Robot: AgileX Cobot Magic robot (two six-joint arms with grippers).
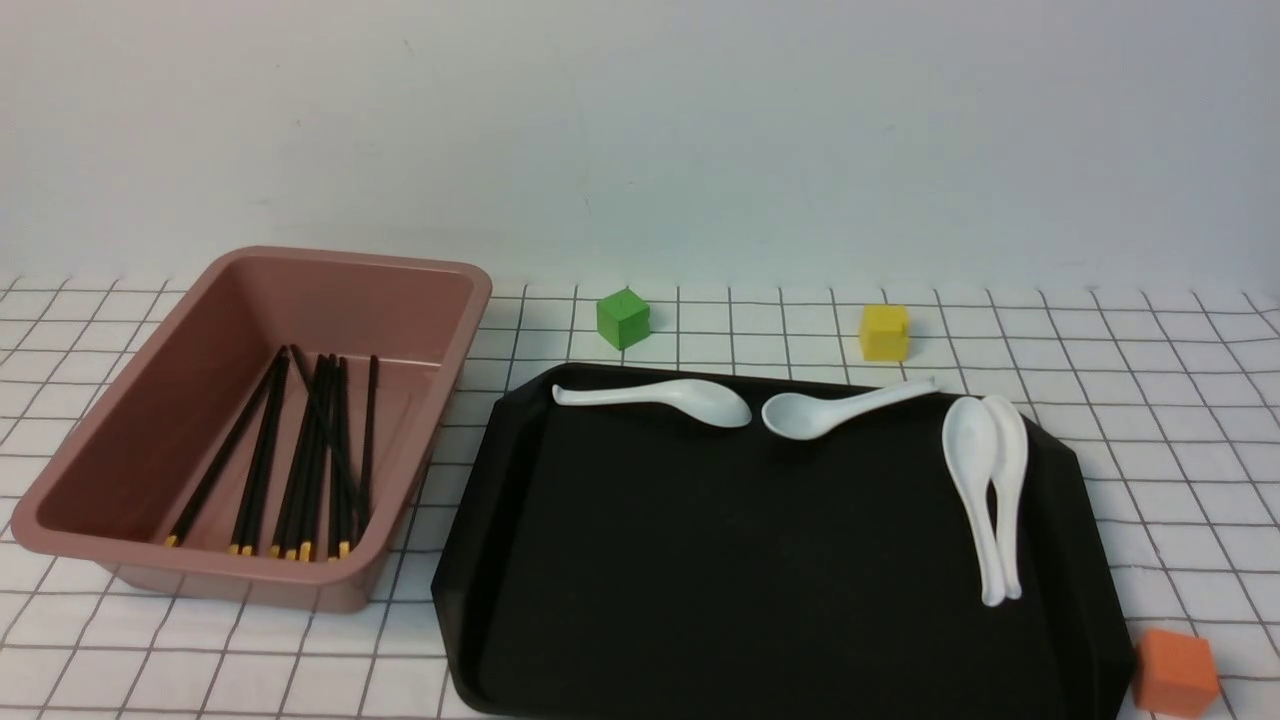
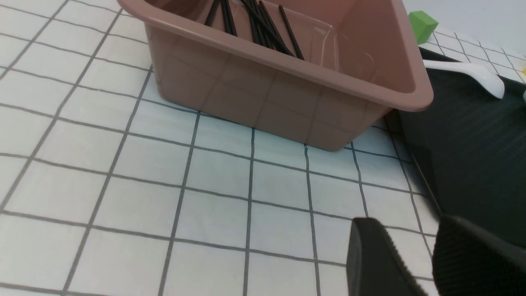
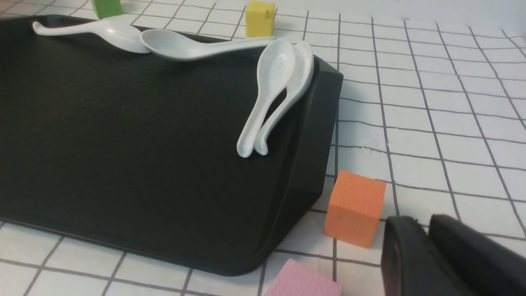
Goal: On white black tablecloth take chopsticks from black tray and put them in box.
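Observation:
Several black chopsticks with gold ends lie inside the pink-brown box at the left; they also show in the left wrist view. The black tray holds only white spoons and no chopsticks. Neither gripper shows in the front view. My left gripper is open and empty, low over the tablecloth between the box and the tray. My right gripper is shut and empty over the cloth beside the tray's corner.
Several white spoons lie along the tray's far and right sides. A green cube and a yellow cube stand behind the tray. An orange cube sits at its near right corner, next to a pink cube.

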